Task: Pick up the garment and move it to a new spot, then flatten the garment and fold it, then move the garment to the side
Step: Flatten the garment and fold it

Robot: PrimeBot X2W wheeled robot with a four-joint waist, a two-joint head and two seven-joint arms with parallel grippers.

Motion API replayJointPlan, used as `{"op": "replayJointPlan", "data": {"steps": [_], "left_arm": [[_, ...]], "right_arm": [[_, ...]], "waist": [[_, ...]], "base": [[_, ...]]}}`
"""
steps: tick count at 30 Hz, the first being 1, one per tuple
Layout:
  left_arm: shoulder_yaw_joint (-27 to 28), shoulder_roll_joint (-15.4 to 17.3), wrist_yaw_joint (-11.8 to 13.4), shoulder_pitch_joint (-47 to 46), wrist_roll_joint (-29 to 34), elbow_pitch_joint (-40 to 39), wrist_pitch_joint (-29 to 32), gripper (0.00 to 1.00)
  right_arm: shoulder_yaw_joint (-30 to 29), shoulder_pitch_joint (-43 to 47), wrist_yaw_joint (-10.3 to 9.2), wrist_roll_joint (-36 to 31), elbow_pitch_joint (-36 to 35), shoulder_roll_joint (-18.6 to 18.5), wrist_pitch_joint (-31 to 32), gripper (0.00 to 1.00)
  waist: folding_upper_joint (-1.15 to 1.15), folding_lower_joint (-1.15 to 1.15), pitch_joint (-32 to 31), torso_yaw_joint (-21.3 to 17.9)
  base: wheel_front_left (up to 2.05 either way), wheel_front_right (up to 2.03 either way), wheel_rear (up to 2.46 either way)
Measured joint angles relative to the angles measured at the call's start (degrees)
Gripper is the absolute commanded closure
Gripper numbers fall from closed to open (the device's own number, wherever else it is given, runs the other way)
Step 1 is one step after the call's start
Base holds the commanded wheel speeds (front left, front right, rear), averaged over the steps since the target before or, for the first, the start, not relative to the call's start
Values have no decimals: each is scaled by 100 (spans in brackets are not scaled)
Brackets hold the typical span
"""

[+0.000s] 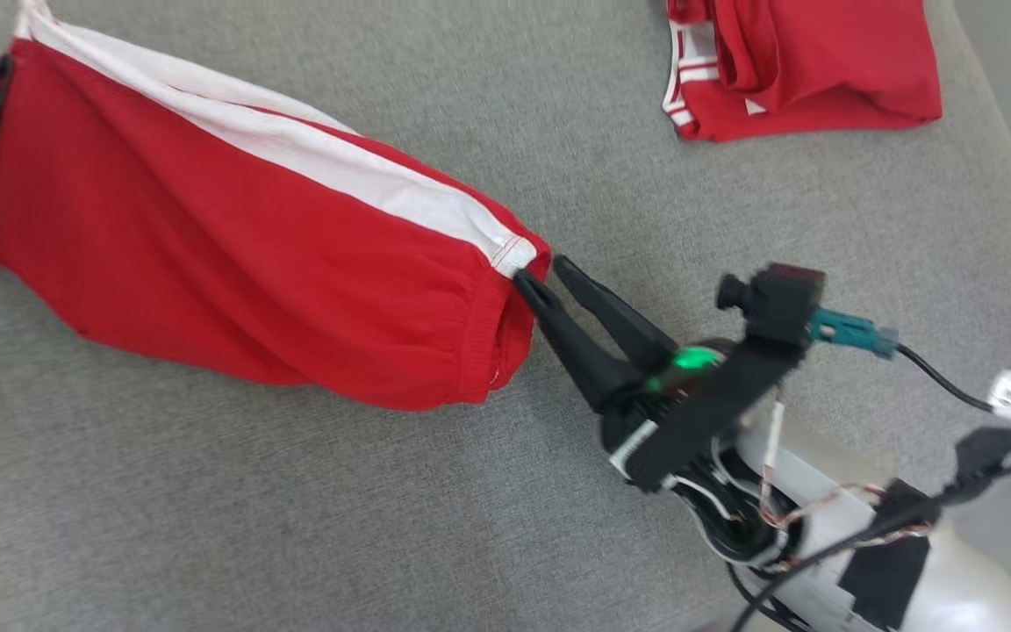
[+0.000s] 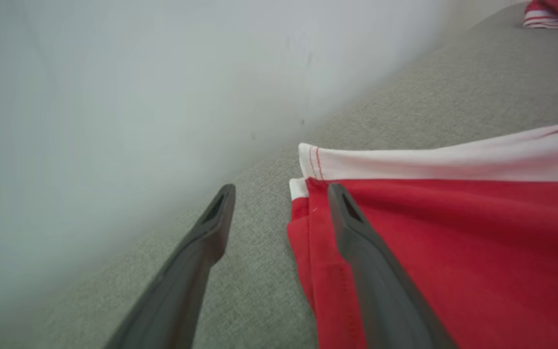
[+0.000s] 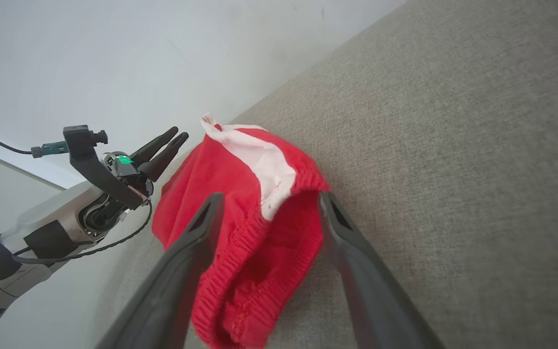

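Nearest the robot, the right gripper [image 1: 542,274] is seen at the gathered waistband [image 3: 259,252] of the red garment [image 1: 233,254], its fingers spread apart with the elastic bunched loosely between them and nothing pinched. From there the garment is laid out across the grey cushion [image 1: 295,527], its long axis running away to the left and slightly farther off, with the white stripe [image 1: 339,167] along its far edge. At the opposite end the left gripper [image 2: 281,193] is likewise found open: one finger lies over the hem corner [image 2: 308,203], the other over bare cushion just beside it. Each end is thus nearest to its own arm, and a fresh grasp at both ends is judged to be what flattening or folding calls for. Bare cushion is offered on the near side. A pale wall [image 2: 114,97] stands close behind the left end, and a second red garment [image 1: 795,70] lies well apart at the far right, near the cushion's edge.
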Motion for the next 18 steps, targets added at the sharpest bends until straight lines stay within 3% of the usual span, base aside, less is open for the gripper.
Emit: {"op": "replayJointPlan", "data": {"steps": [8,12,18], "left_arm": [[376,94,201,552,-109,-372,-116,0],[705,199,422,1031,-92,-894,-116,0],[1199,231,645,1858,-53,-1540,-118,0]], "right_arm": [[-383,581,0,-508,-291,-437,0,0],[-954,926,0,-1234,-397,-424,-1,0],[-1718,1577,0,-2753,-497,-108,1,0]], "waist": [[0,-1,-420,195],[0,-1,-623,281],[-1,-1,-910,442]], "base": [[0,0,0],[0,0,0],[0,0,0]]}}
